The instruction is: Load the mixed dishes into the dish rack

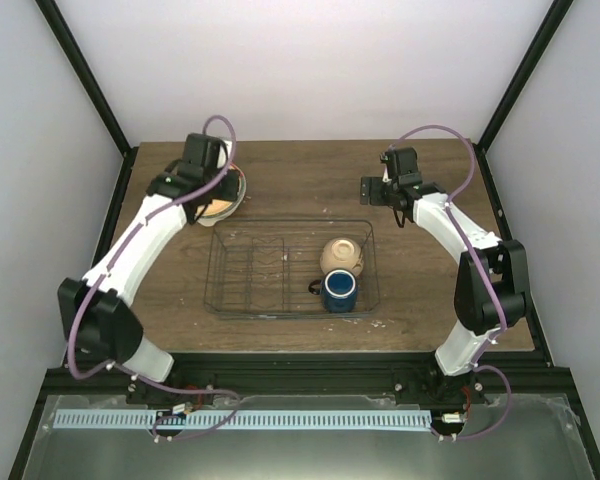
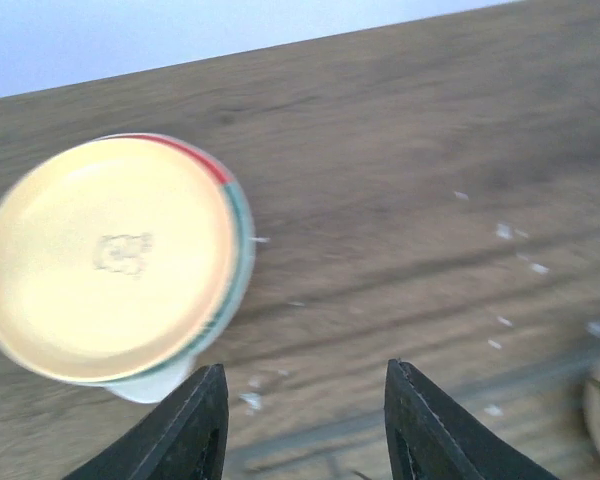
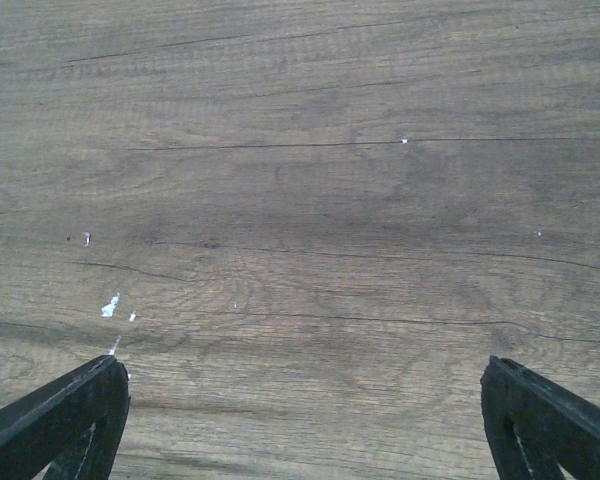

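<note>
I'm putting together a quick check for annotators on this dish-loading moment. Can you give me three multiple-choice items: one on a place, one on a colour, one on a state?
1. Where is the dark blue mug?
A. inside the dish rack
B. outside it, at the back left
C. outside it, at the front right

2. What colour is the top plate?
A. white
B. dark blue
C. orange-yellow

3. How is the right gripper?
A. shut on the mug
B. open over the bare table
C. shut, holding nothing

Answers:
1 A: the top view shows it standing within the wires, next to the cream bowl.
2 C: the left wrist view shows an orange-yellow face uppermost.
3 B: its fingers stand wide apart with only wood between them.
</note>
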Robot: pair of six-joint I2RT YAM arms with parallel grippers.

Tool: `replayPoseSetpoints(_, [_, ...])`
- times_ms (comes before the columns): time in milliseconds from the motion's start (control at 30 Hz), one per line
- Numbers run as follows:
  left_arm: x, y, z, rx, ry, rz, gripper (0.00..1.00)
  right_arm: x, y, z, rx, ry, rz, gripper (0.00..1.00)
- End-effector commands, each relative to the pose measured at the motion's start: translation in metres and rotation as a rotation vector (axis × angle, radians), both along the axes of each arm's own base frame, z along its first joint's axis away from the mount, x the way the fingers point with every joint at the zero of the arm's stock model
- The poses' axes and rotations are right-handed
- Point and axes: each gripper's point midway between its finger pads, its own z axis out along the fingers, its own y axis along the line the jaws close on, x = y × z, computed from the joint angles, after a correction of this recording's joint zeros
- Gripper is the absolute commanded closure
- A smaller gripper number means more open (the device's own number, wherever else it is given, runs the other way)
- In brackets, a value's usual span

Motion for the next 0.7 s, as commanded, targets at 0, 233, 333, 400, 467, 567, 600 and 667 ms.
replayPoseSetpoints(0, [0.022, 0.056, -0.038, 0.068, 0.153, 0.149, 0.57, 0.007, 0.003, 0.014, 0.018, -0.017, 0.018, 0.02])
replayPoseSetpoints(233, [0.043, 0.130, -0.069, 0.067, 0.249, 0.339, 0.57, 0.005, 0.005, 0.018, 0.026, -0.023, 0.037, 0.02])
replayPoseSetpoints(333, [0.044, 0.147, -0.076, 0.075, 0.260, 0.370, 0.55, 0.007, 0.005, 0.015, 0.016, -0.016, 0.040, 0.02])
replayPoseSetpoints(400, [0.043, 0.156, -0.084, 0.087, 0.289, 0.390, 0.54, 0.011, 0.007, 0.013, 0.013, -0.008, 0.046, 0.01])
replayPoseSetpoints(467, [0.041, 0.166, -0.094, 0.094, 0.323, 0.412, 0.53, 0.015, 0.008, 0.010, 0.012, 0.001, 0.050, 0.01])
replayPoseSetpoints(567, [0.042, 0.180, -0.107, 0.072, 0.361, 0.444, 0.51, 0.022, 0.011, 0.004, 0.010, 0.017, 0.053, 0.01])
replayPoseSetpoints(600, [0.043, 0.184, -0.110, 0.051, 0.370, 0.449, 0.50, 0.024, 0.012, 0.003, 0.011, 0.018, 0.054, 0.01])
replayPoseSetpoints(667, [0.047, 0.194, -0.117, 0.029, 0.376, 0.466, 0.49, 0.028, 0.013, 0.003, 0.012, 0.016, 0.057, 0.01])
